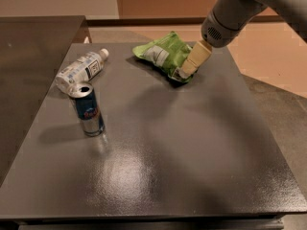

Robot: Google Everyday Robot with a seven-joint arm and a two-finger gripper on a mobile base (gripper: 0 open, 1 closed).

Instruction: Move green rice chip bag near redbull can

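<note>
The green rice chip bag (165, 55), crinkly bright green with a white label patch, lies at the back of the dark table, right of centre. The redbull can (88, 109), blue and silver with a red logo, stands upright at the left, well apart from the bag. My gripper (189, 67) comes down from the upper right on a grey arm. Its cream-coloured fingers (195, 57) are at the bag's right end, over its edge.
A clear plastic bottle (80, 70) with a white label lies on its side just behind the can. The dark table (182, 152) has its front edge near the bottom of the view. A second dark surface (33, 47) adjoins at the left.
</note>
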